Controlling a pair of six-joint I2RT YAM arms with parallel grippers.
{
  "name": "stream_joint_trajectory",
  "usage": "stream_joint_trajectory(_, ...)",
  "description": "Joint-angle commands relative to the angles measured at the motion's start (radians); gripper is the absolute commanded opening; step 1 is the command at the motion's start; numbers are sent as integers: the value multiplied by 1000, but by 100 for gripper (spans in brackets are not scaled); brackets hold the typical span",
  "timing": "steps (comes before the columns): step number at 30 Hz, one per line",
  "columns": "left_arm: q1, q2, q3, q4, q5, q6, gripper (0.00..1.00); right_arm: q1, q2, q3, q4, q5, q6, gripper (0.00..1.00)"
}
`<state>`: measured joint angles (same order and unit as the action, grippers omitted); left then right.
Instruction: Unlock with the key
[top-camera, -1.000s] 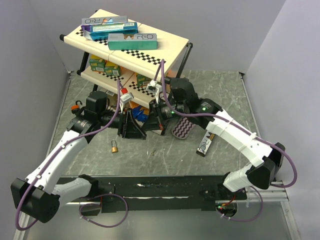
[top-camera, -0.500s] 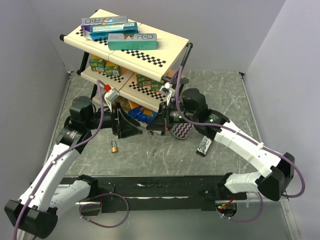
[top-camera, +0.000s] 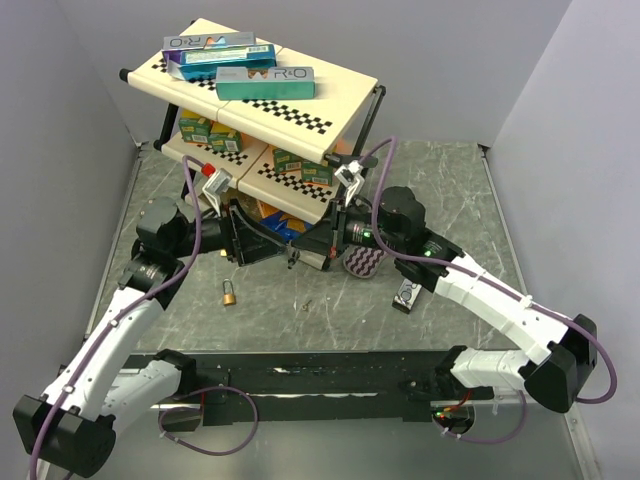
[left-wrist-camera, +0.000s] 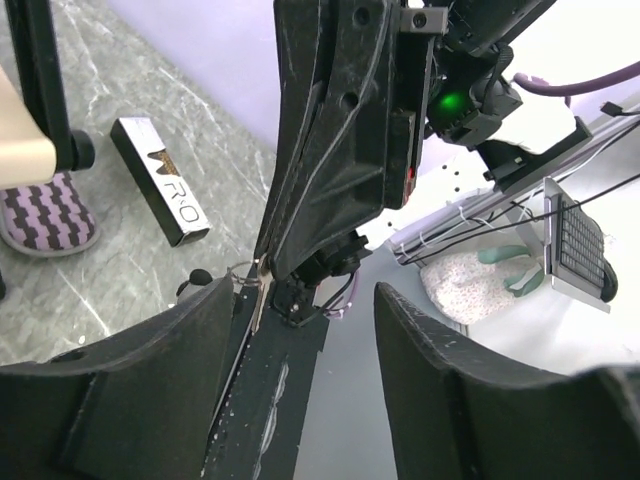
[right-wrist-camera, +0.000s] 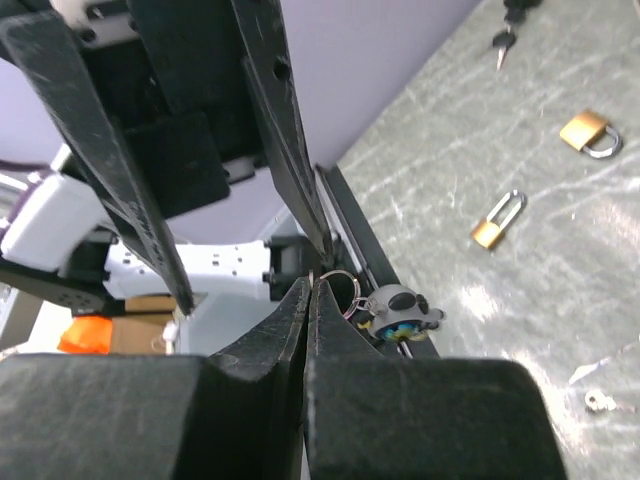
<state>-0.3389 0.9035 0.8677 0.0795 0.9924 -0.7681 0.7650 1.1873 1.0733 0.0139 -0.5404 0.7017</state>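
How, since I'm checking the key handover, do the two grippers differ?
The left gripper is open; the right gripper is shut. The right gripper pinches the key ring at its tips, with a grey charm on the ring; the left gripper holds nothing, its fingers straddling the right gripper. Shared: both are black, two-fingered and meet tip to tip.

Shiny brass-coloured metal padlock, matt grey-veined stone-look table, glossy printed cardboard boxes
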Motion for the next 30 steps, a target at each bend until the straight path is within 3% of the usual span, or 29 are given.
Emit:
stream_joint_trajectory(1,3,11,2,63,32,-23,62,0,-55,2,116,60,32,0)
stream_joint_trajectory(7,3,17,10,37,38,-8,58,-1,-68,2,120,82,27,0)
stream_joint_trajectory(19,1,48,10,83,65,-31,37,2,-37,25,116,48,25,0)
stream_joint_trajectory(24,1,54,11,117,63,-53,35,3,-14,42,107,34,21,0)
stream_joint_trajectory(28,1,57,13,105,63,-46,8,5,-3,51,101,28,18,0)
stream_joint_trajectory(30,1,51,13,100,66,-40,1,5,-3,53,95,30,16,0)
